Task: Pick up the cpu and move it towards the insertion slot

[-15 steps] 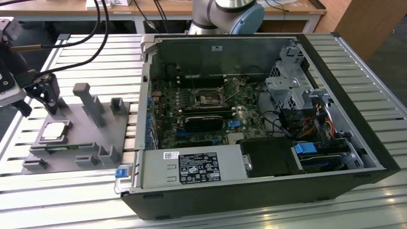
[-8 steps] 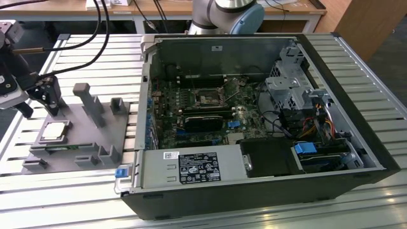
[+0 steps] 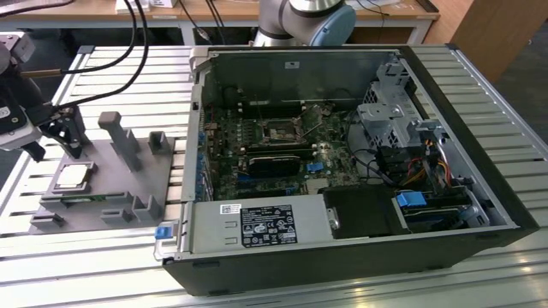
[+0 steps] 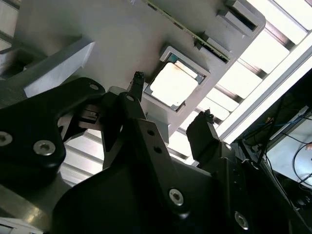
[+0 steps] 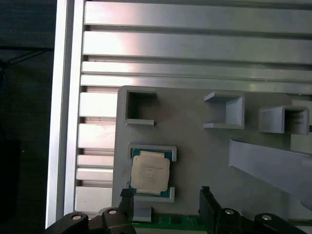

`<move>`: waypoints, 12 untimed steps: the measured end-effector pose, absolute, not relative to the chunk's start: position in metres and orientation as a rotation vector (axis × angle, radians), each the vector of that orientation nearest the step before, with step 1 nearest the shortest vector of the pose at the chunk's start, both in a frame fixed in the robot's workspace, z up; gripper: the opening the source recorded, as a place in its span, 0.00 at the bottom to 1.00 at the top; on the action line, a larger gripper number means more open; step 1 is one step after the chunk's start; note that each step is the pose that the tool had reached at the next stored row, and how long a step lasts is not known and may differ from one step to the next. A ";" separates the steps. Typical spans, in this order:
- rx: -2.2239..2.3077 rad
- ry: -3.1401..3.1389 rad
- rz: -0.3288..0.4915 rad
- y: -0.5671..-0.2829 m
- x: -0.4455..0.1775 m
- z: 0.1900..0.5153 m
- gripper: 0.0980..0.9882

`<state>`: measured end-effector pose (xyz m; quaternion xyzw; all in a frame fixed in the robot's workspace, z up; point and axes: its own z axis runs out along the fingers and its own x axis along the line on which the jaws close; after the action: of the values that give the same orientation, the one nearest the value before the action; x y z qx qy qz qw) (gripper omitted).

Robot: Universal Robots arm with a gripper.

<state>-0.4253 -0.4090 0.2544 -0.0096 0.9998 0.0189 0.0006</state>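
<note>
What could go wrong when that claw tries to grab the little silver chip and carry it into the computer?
1. The open gripper hangs above the cpu, which looks closer to one fingertip than the other; a finger might catch the raised frame of the grey holder or tip the chip.
2. The insertion slot lies deep inside the computer case, among board parts; the gripper could bump a wall on the way.
</note>
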 end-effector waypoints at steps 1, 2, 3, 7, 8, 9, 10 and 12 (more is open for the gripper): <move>-0.030 3.140 0.059 -0.409 -0.425 0.253 0.63; -0.030 3.140 0.058 -0.409 -0.425 0.252 0.63; -0.030 3.140 0.058 -0.409 -0.425 0.250 0.63; -0.030 3.140 0.058 -0.409 -0.425 0.244 0.70; -0.030 3.141 0.058 -0.409 -0.425 0.243 0.70; -0.030 3.142 0.058 -0.409 -0.425 0.241 0.70; -0.030 3.144 0.058 -0.409 -0.425 0.240 0.70; -0.030 3.150 0.058 -0.409 -0.425 0.237 0.70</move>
<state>-0.4255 -0.4090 0.2370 -0.0095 0.9998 0.0185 -0.0046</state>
